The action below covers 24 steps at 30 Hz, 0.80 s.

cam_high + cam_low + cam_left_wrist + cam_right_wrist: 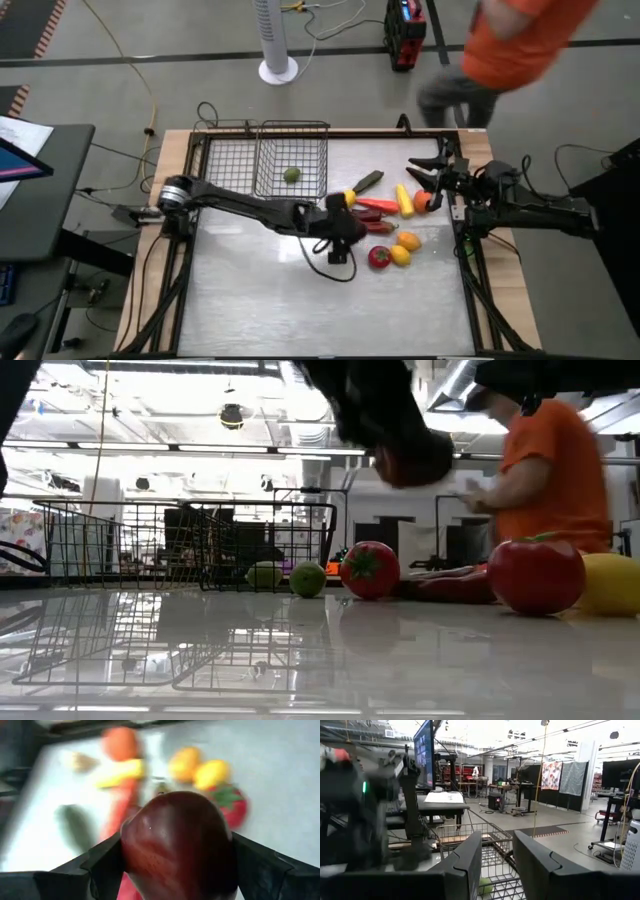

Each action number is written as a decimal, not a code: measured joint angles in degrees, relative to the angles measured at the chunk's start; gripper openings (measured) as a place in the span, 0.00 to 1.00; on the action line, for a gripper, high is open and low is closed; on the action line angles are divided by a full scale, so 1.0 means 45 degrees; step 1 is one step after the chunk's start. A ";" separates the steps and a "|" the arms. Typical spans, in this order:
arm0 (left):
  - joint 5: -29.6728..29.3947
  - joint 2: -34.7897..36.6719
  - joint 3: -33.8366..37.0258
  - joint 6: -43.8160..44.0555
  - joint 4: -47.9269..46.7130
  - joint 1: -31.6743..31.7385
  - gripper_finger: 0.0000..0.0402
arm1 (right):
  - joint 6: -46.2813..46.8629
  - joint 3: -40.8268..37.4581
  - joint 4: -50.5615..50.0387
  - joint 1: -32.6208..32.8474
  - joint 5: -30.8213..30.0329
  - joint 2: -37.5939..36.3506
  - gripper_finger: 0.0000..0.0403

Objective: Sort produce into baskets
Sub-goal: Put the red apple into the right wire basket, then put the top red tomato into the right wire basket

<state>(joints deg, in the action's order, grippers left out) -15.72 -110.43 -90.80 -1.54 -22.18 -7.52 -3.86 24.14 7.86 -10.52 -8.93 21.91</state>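
My left gripper is over the table's middle, shut on a dark red round fruit, which also shows raised above the table in the low view. The other produce lies on the table to its right: a red tomato, yellow and orange round ones, a long red one, a long yellow one and a dark green one. One green fruit lies in the deeper basket, beside the shallower basket. My right gripper is open and empty at the far right. My left gripper pinches the dark red fruit by two opposite sides between its two fingers. The fruit fills the gap between them. In the low view it hangs clear of the table, under the gripper.
A person in an orange top stands beyond the table's far right corner and also shows in the low view. Bare table surface lies toward the near edge. A white fan base stands on the floor behind.
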 joint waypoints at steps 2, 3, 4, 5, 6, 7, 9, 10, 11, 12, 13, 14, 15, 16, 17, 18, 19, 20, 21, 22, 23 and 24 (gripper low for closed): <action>-0.1221 0.0714 -0.0008 -0.0031 -0.0838 0.0115 0.73 | 0.0025 0.0000 -0.0049 0.0000 0.0009 -0.0005 0.34; -0.1754 0.1096 -0.0008 0.0054 -0.1195 0.0188 0.73 | 0.0075 0.0000 -0.0071 -0.0002 0.0010 -0.0003 0.34; -0.2289 0.1393 0.0090 0.0138 -0.1565 0.0285 0.73 | 0.0096 0.0000 -0.0088 -0.0003 0.0017 0.0000 0.34; -0.2775 0.1706 0.0224 0.0264 -0.1846 0.0390 0.73 | 0.0099 0.0000 -0.0083 0.0020 0.0043 0.0000 0.34; -0.3179 0.2037 0.0369 0.0413 -0.2121 0.0513 0.73 | 0.0112 0.0000 -0.0079 0.0051 0.0065 0.0000 0.34; -0.3521 0.2300 0.0529 0.0619 -0.2375 0.0677 0.73 | 0.0115 0.0000 -0.0068 0.0088 0.0085 0.0000 0.34; -0.3882 0.2910 0.0988 0.1181 -0.2667 0.1104 0.73 | 0.0139 0.0000 -0.0018 0.0172 0.0143 0.0000 0.34; -0.3914 0.3172 0.1320 0.1508 -0.2773 0.1372 0.73 | 0.0157 0.0000 -0.0022 0.0185 0.0190 0.0000 0.34; -0.3913 0.3395 0.1647 0.1800 -0.2830 0.1660 0.73 | 0.0186 0.0000 0.0005 0.0189 0.0229 0.0000 0.34; -0.3923 0.3564 0.2024 0.2067 -0.2867 0.1989 0.73 | 0.0190 0.0000 0.0013 0.0180 0.0283 0.0000 0.34; -0.3927 0.3693 0.2410 0.2262 -0.2880 0.2286 0.73 | 0.0190 0.0000 0.0010 0.0175 0.0296 0.0000 0.34; -0.3932 0.3811 0.2768 0.2460 -0.2906 0.2575 0.74 | 0.0194 0.0000 0.0013 0.0175 0.0297 -0.0001 0.34; -0.3879 0.3906 0.3085 0.2662 -0.2897 0.2847 0.74 | 0.0195 0.0000 0.0009 0.0175 0.0297 -0.0005 0.34; -0.3709 0.3998 0.3351 0.2880 -0.2813 0.3113 0.76 | 0.0195 0.0000 0.0005 0.0175 0.0297 0.0000 0.34; -0.3454 0.4074 0.3562 0.3099 -0.2757 0.3381 0.77 | 0.0194 0.0000 0.0005 0.0175 0.0300 0.0000 0.34; -0.3236 0.4122 0.3775 0.3251 -0.2758 0.3631 0.79 | 0.0192 0.0000 0.0008 0.0177 0.0302 0.0000 0.34; -0.3030 0.4132 0.3944 0.3338 -0.2770 0.3850 0.82 | 0.0190 0.0000 0.0008 0.0175 0.0302 -0.0003 0.34; -0.2831 0.4131 0.4071 0.3412 -0.2818 0.4032 0.84 | 0.0189 0.0000 0.0008 0.0175 0.0302 -0.0005 0.34; -0.2706 0.4122 0.4167 0.3439 -0.2881 0.4181 0.86 | 0.0185 0.0000 0.0008 0.0175 0.0302 -0.0004 0.34; -0.2638 0.4122 0.4181 0.3461 -0.2976 0.4293 0.89 | 0.0180 0.0000 -0.0002 0.0175 0.0302 0.0000 0.34; -0.2634 0.4122 0.4178 0.3459 -0.2939 0.4369 0.91 | 0.0180 0.0000 -0.0011 0.0175 0.0302 0.0000 0.34; -0.2617 0.4126 0.4156 0.3451 -0.2846 0.4397 0.93 | 0.0176 0.0000 -0.0030 0.0166 0.0302 0.0000 0.34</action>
<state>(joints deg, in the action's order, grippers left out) -27.50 -91.86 -72.10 13.99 -34.99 12.27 -3.07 24.14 7.73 -9.78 -7.57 21.91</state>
